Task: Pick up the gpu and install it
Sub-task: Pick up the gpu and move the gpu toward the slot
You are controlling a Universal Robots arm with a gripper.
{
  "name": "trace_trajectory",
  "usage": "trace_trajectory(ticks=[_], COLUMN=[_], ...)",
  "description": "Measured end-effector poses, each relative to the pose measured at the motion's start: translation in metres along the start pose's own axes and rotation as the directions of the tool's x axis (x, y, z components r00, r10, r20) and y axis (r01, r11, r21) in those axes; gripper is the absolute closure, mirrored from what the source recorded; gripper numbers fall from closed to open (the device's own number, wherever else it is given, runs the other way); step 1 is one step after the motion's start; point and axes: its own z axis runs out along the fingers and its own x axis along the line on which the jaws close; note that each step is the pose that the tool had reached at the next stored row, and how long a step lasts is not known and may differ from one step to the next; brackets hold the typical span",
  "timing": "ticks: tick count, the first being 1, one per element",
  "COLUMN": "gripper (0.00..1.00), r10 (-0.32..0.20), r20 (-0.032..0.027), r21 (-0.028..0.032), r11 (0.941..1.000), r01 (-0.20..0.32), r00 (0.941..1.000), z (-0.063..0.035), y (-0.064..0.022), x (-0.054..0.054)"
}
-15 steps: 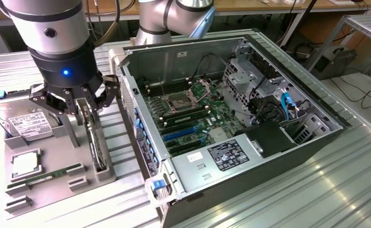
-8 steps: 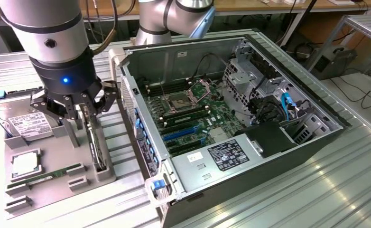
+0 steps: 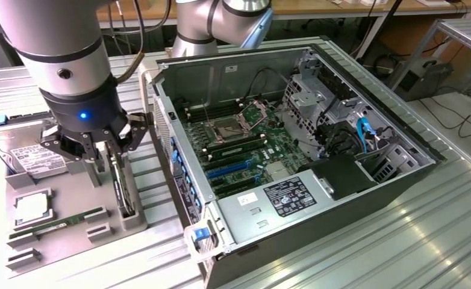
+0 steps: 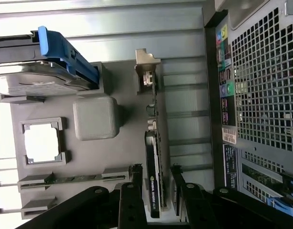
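Observation:
The gpu (image 3: 124, 191) stands on edge in a slot of the grey holder tray (image 3: 74, 247), to the exterior view's left of the open computer case. It is a thin dark card, and its silver bracket (image 4: 146, 64) shows at one end in the wrist view. My gripper (image 3: 109, 158) hangs right over it, open. In the wrist view the gpu (image 4: 153, 143) runs between my two black fingers (image 4: 136, 191), one on each side of the card, with gaps showing. I hold nothing.
The open computer case (image 3: 396, 129) lies on its side, with the motherboard and its blue slots (image 3: 223, 171) facing up. On the tray sit a hard drive (image 3: 35, 159), a processor (image 3: 31, 206) and a memory stick (image 3: 59, 224). The case's rear grille (image 4: 260, 86) is close beside the gpu.

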Motion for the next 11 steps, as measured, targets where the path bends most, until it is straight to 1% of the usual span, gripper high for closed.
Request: trace_trajectory(ticks=[9, 10, 11], gripper=[0.64, 0.64, 0.64], r10=[0.0, 0.0, 0.0], r20=[-0.0001, -0.0002, -0.0008], r21=[0.0, -0.0029, -0.0108], r11=[1.0, 1.0, 0.9999], r01=[0.0, 0.0, 0.0], r00=[1.0, 1.0, 1.0], z=[0.0188, 0.0305, 0.0349], y=[-0.0008, -0.001, -0.0005], x=[0.001, 0.001, 0.001])
